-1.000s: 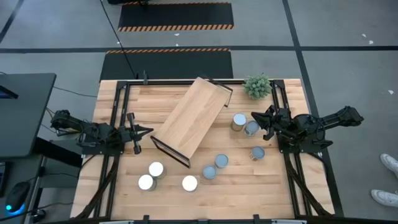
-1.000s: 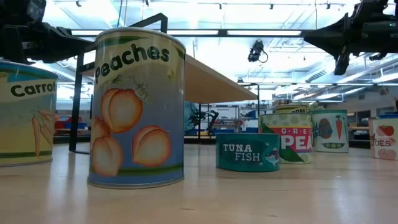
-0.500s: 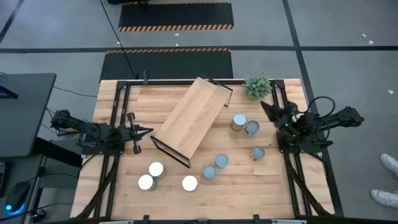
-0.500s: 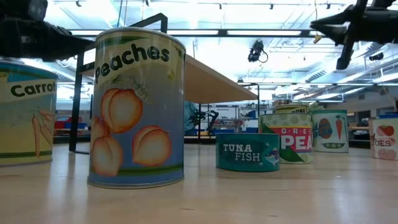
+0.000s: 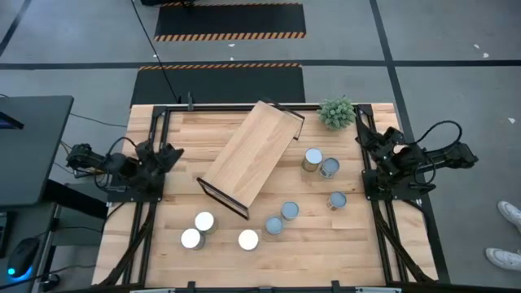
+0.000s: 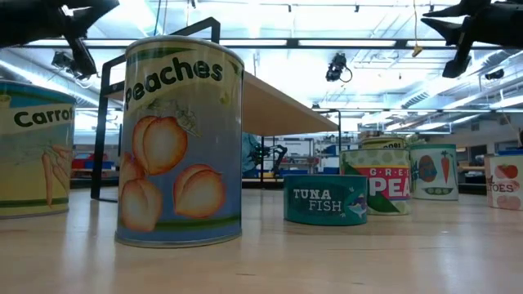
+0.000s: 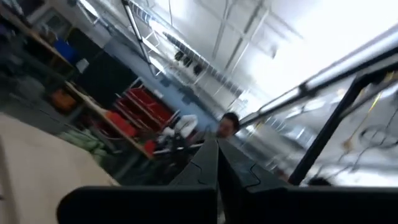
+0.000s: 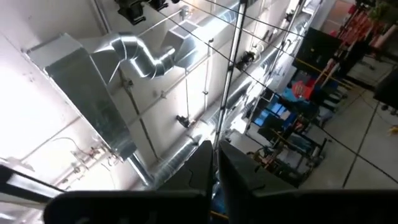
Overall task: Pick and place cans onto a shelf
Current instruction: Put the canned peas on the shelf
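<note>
The cans (image 5: 328,168) stood on the table beside the shelf (image 5: 247,156), none yet on it, the nearest pair just inward of the right gripper (image 5: 365,140), which, like the left gripper (image 5: 168,152), was closed and empty.

Eight cans (image 5: 313,158), one shelf (image 5: 249,155), one plant (image 5: 337,111), two arms (image 5: 122,167)

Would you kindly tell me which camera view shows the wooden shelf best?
The high view: the whole shelf lies slantwise on the table, board and black end frames visible. The low view shows only its underside edge and frame behind the peaches can. The wrist views point up at the room, without showing it clearly.
</note>
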`<move>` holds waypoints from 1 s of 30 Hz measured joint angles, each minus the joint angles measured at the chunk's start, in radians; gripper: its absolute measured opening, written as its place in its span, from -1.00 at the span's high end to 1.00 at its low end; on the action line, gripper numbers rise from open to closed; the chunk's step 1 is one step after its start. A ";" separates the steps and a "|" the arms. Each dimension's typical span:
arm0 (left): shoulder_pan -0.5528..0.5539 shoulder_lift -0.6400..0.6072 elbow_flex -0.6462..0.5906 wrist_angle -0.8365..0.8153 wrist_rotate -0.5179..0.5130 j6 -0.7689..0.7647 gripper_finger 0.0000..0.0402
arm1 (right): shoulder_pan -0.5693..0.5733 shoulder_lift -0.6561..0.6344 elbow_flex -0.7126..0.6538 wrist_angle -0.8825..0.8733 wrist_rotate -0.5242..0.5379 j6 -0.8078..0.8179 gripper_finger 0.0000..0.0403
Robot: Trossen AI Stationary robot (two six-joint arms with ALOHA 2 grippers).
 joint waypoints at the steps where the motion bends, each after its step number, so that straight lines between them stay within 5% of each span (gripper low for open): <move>1: 0.000 0.000 0.000 0.011 0.005 -0.032 0.98 | -0.003 0.000 0.000 0.000 0.030 0.002 0.84; 9: 0.000 0.000 0.000 0.067 -0.083 -0.071 0.98 | -0.004 0.001 0.000 0.015 0.081 0.157 0.84; 13: 0.001 0.001 0.001 0.065 -0.129 -0.051 0.98 | -0.004 0.001 0.023 0.009 0.027 0.104 0.84; 18: 0.000 0.011 0.046 0.065 -0.067 -0.059 0.98 | -0.004 0.004 0.120 -0.067 -0.007 -0.029 0.84; 23: 0.000 0.088 0.208 0.038 0.098 0.116 0.97 | -0.004 0.014 0.260 -0.347 0.047 -0.111 0.84; 30: -0.001 0.240 0.497 -0.460 0.096 0.099 0.74 | -0.004 0.111 0.382 -0.568 0.064 -0.103 0.84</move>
